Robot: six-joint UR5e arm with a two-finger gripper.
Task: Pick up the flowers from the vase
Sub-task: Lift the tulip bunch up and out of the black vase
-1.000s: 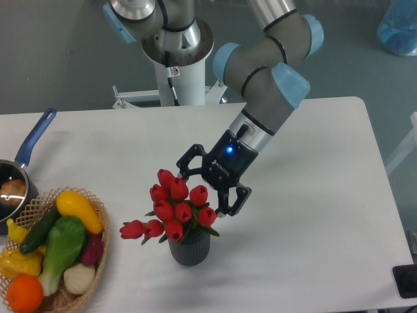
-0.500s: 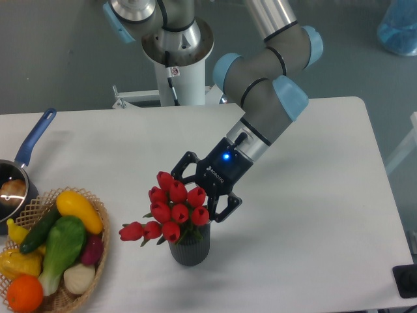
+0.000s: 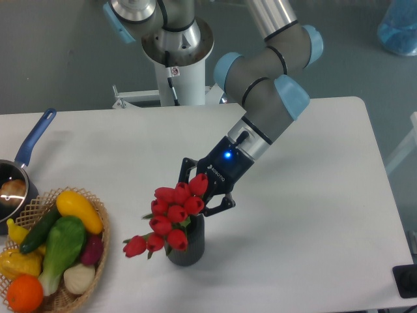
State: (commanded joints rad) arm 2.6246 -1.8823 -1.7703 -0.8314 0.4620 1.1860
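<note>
White table (image 3: 313,215) is carrying everything here, and the grey-and-blue arm (image 3: 267,98) is reaching down across it from the back. The wicker basket (image 3: 98,261) of fruit and vegetables is sitting at the front left, with the blue-handled pan (image 3: 29,147) behind it, half cut off by the edge. The flowers (image 3: 172,212) are standing in the vase (image 3: 189,244) near the front centre, red buds leaning left and two drooping low toward the basket. The gripper (image 3: 201,192) is pressing in on the top right of the bunch, its fingers seeming to be pinching the stems below the upper buds.

The grip appears to be landing on the stems, just below the heads, though buds may be slipping free or getting crushed on the lift. The drooping pair are lying outside the fingers and could be dragging behind. Stems catching in the mouth could be tipping the vase, which is looking light and is already half hidden.

The stems are mostly buried under buds. Whether both fingers are actually touching the bunch is hard to tell, since flowers are covering the tips.
</note>
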